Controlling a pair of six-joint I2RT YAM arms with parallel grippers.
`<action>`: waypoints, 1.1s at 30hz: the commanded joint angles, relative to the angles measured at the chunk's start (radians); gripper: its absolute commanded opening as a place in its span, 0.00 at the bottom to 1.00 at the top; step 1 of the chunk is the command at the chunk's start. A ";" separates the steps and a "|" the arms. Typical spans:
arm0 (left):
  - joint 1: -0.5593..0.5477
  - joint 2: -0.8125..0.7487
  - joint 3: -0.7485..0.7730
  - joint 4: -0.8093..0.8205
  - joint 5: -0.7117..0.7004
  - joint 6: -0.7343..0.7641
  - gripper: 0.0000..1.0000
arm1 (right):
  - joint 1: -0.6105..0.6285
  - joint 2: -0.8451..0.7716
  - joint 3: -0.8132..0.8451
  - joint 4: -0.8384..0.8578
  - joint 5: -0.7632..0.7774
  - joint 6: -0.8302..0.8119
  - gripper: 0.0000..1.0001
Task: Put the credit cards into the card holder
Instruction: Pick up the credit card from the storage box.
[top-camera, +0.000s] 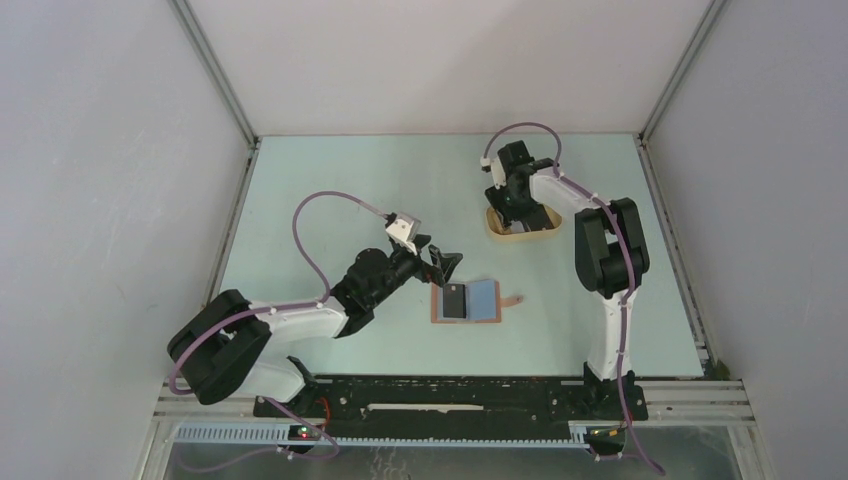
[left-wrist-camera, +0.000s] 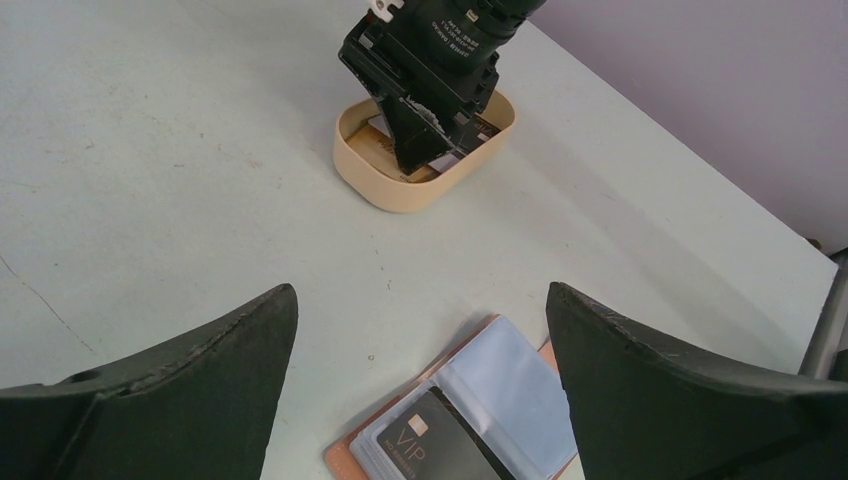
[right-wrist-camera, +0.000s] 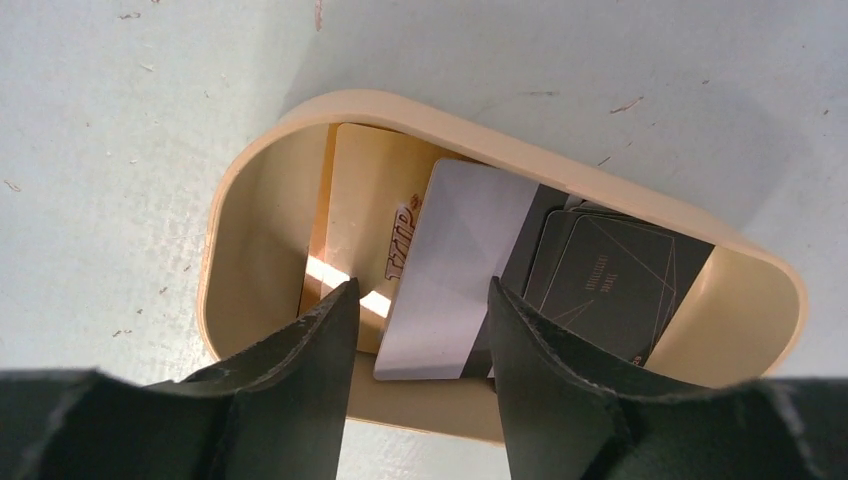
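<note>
Tan tray (right-wrist-camera: 250, 170) at 1 o'clock from holder (top-camera: 483, 298) carrying cards (right-wrist-camera: 610, 280). Holder lying open on surface (top-camera: 330, 180), black card (top-camera: 454, 300) inside. Right pincer (right-wrist-camera: 420, 295) half-open, straddling silver card (right-wrist-camera: 465, 250), gripping nothing; levering edge up first seeming wise. Left pincer (left-wrist-camera: 420, 292) hovering wide at holder's 10 o'clock.

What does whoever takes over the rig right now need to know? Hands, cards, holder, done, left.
Hands: left hand open and empty, hovering beside the open card holder. The right hand is open, down in the tan tray, jaws straddling the silver card; no grip visible yet.
Done: one black card lies in the holder's left half.
Left: silver card, gold card and dark cards are in the tray, all to go into the holder.
</note>
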 joint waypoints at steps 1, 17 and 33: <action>0.004 -0.029 -0.018 0.047 0.018 0.001 0.99 | -0.007 -0.051 0.017 0.015 0.043 0.002 0.55; 0.004 -0.028 -0.020 0.050 0.024 0.003 0.99 | -0.079 -0.124 0.002 0.014 0.004 -0.002 0.33; 0.004 -0.029 -0.020 0.050 0.025 0.003 0.99 | -0.138 -0.153 -0.014 0.015 0.047 -0.018 0.23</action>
